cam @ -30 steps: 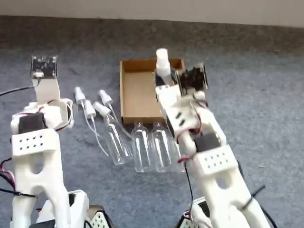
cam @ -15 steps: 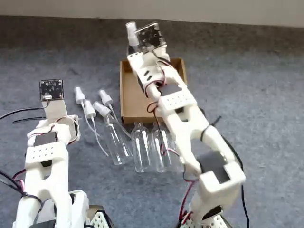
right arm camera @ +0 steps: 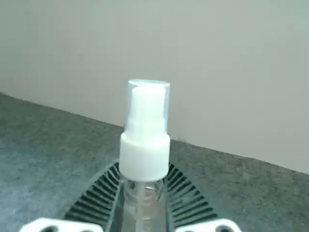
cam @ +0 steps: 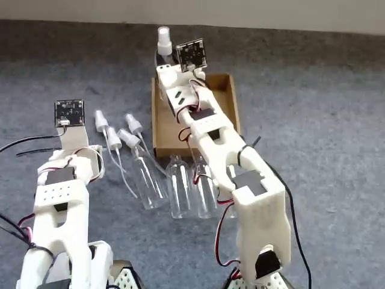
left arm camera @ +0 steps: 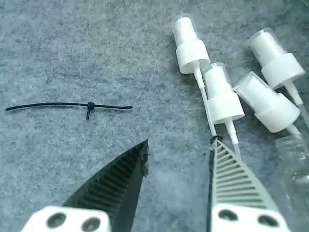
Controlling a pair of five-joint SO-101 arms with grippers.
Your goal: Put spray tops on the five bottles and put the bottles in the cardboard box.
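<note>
My right gripper (right arm camera: 143, 193) is shut on a clear bottle with a white spray top (right arm camera: 145, 140), holding it upright. In the high view this bottle (cam: 163, 41) is up above the far left corner of the cardboard box (cam: 165, 123). Several loose spray tops (cam: 114, 137) lie on the carpet left of the box. Four clear bottles without tops (cam: 179, 183) lie side by side in front of it. My left gripper (left arm camera: 179, 141) hangs open over the carpet, just short of the spray tops (left arm camera: 222, 94), with nothing between its fingers.
A black cable tie (left arm camera: 72, 105) lies on the grey carpet near the left gripper. The right arm (cam: 216, 144) stretches over the box and hides part of the bottle row. A pale wall (right arm camera: 217, 58) rises behind the table.
The right arm has swung the bottle from over the box's right side to beyond its far left corner. The left arm has come down a little.
</note>
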